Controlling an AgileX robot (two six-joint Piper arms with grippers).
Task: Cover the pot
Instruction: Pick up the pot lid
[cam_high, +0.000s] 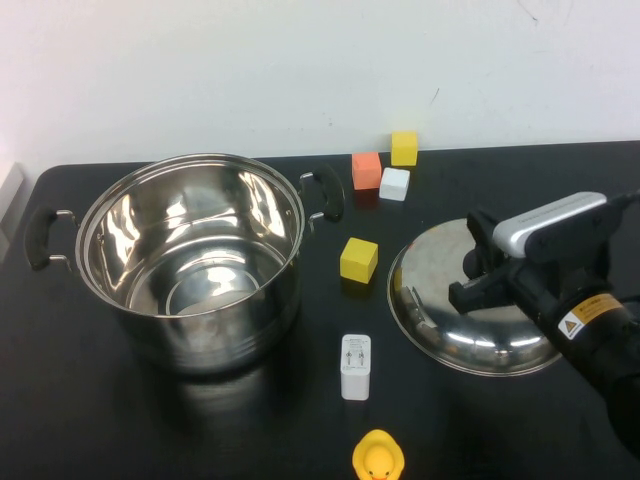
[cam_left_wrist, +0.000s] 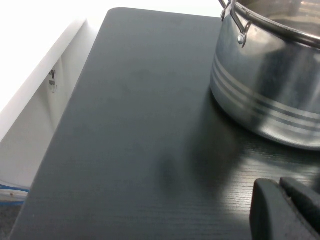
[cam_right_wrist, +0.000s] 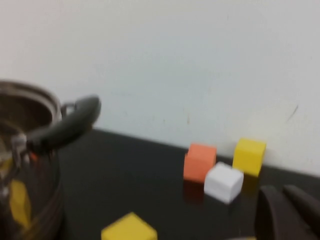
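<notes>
- We had the pot (cam_high: 190, 260) sitting open on the left half of the black table (cam_high: 90, 410), its two black handles out to the sides – nothing inside, no cover on it yet.
- The lid (cam_high: 450, 300) lay flat on the table to the right of the pot, well apart from it, w/ a yellow block (cam_high: 359, 259) and a white charger (cam_high: 355, 366) in the gap between them.
- The right gripper (cam_high: 478, 272) was still high above the lid, jaws drawn together; the knob itself showed in part beside the gripper, not yet in the jaws.
- Step in hand, as we read it: get the lid up by its knob.
- To do it well, we reckoned: lift straight up first, high enough to clear the pot's rim and near handle, keep the lid level, carry it across above the blocks, centre it over the rim before lowering.
- Risk we saw – a dome hung from a small knob could tilt or swing and clip the rim.
- The left gripper (cam_left_wrist: 285, 210) was held well above the table near the pot, not touching it; its fingers – cannot tell.
- Orange (cam_high: 366, 170), white (cam_high: 395, 183) and yellow (cam_high: 404, 148) cubes at the back edge and a rubber duck (cam_high: 378, 457) at the front were off the path.
</notes>
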